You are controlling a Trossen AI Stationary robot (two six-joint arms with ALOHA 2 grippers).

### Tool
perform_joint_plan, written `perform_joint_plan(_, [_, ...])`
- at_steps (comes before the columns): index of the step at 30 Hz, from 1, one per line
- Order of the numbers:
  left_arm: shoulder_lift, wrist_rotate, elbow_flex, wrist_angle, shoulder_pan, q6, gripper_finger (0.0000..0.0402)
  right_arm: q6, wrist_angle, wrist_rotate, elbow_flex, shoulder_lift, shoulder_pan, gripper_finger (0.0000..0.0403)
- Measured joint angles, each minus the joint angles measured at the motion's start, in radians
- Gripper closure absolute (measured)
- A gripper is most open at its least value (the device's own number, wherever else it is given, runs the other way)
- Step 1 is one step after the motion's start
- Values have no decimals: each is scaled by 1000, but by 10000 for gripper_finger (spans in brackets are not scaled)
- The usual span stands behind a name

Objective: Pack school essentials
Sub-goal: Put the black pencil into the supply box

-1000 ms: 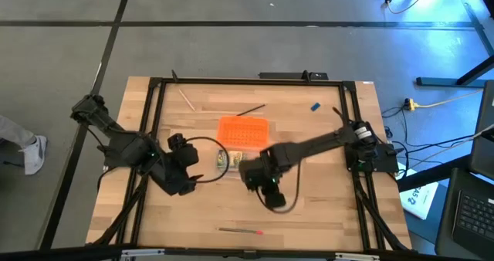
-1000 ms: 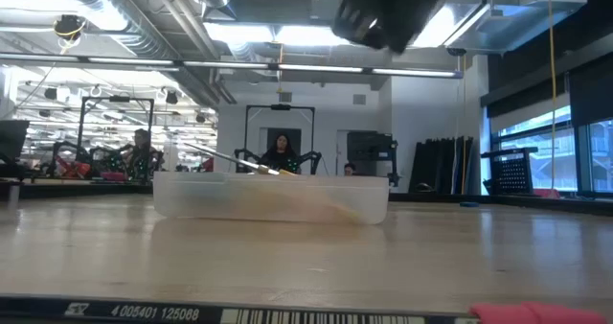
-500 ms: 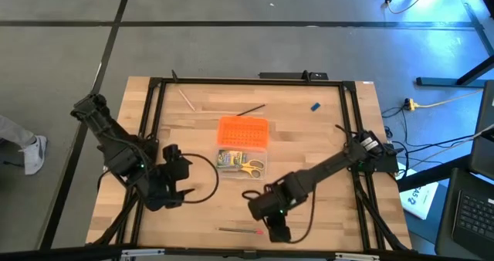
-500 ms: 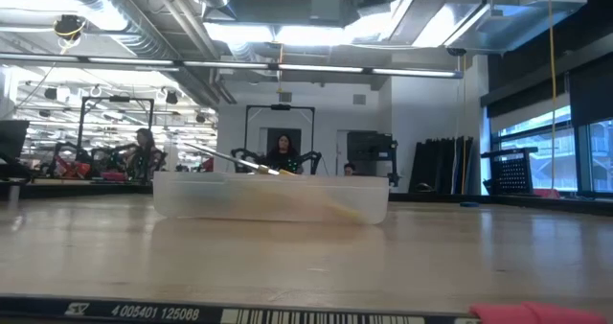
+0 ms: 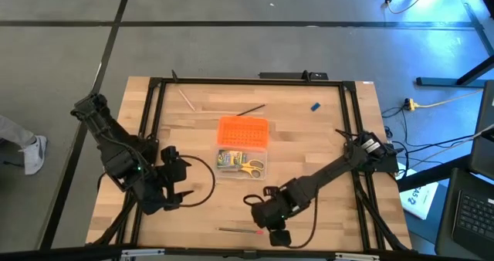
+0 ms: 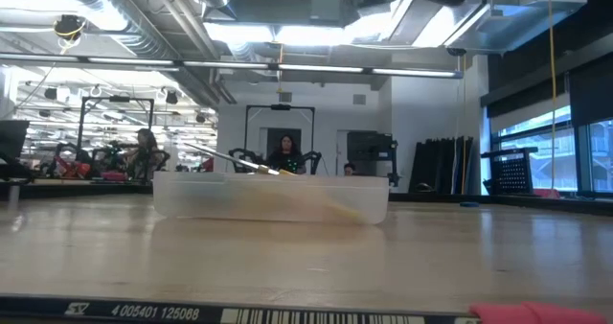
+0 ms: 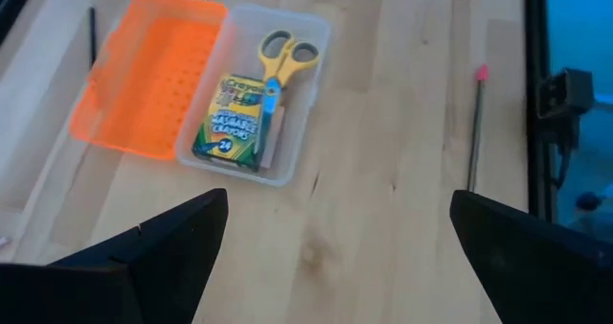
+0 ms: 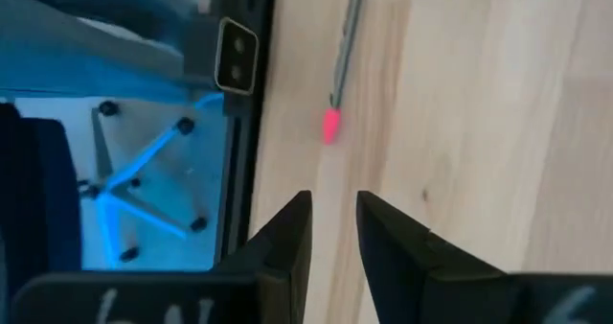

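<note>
Right hand (image 5: 272, 232), fingers narrowly parted and empty, is hovering near the red-tipped pencil (image 5: 239, 231); misaligned closing risks rolling it away.

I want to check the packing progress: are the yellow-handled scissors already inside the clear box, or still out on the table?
Inside. The yellow-handled scissors lie in the clear box beside the crayon box.

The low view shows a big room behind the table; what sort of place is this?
Probably a robotics lab or workshop. Exposed ceiling ducts and strip lights run overhead, more black arm rigs stand on other benches, and seated people work among them.
</note>
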Motion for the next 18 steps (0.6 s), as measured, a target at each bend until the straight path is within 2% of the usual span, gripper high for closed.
perform_joint_plan(5, [0,1,0,-1,-44,21,8,86,125,104,0,0,51,315])
perform_joint_plan(10, [0,-3,0,7,-81,6,8,84,238,225,0,17,107,315])
perform_joint_plan(18, [0,-8,0,25,-85,6,8,164,274,237,-1,77,134,315])
